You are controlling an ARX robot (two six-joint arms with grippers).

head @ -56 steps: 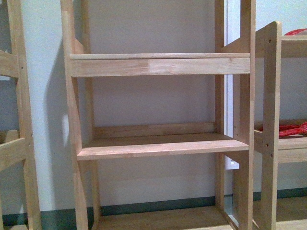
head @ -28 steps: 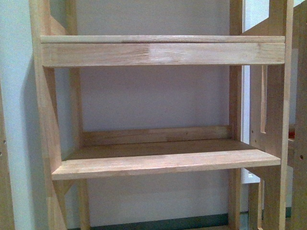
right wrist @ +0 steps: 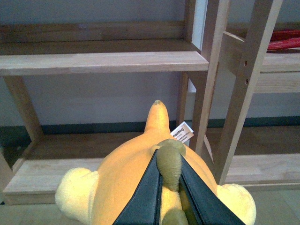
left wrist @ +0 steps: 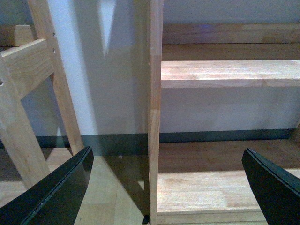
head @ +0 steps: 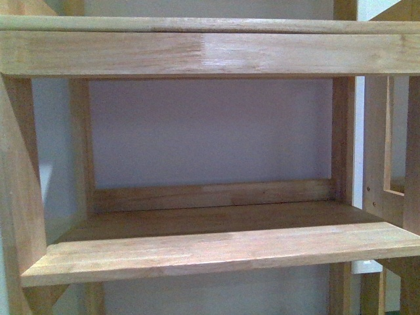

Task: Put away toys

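Closing in on the wooden shelf unit (head: 20, 197), the robot now stands so near that the front view has lost the floor and side racks seen a second ago. The upper board (head: 210, 52) runs across twelve o'clock and the middle shelf (head: 216, 252) across six o'clock, with only a sliver of the neighbouring rack (head: 374, 144) left at three o'clock. Both boards are bare, and no toy shows anywhere in this view. The orange-yellow plush toy (right wrist: 126, 178) hangs from the right gripper (right wrist: 168, 159), whose dark jaws are clenched on an olive-brown ear patch (right wrist: 169, 164), a white tag (right wrist: 182, 132) dangling beside it. It appears to be held short of the rack, lower than the shelf board seen beyond it. The left gripper (left wrist: 167, 152) is spread wide and carries nothing, its fingers (left wrist: 61, 192) framing the rack's lower boards. By the look of it, pickup and approach are done. Raising the toy to a shelf, setting it down and letting go all seem to remain.
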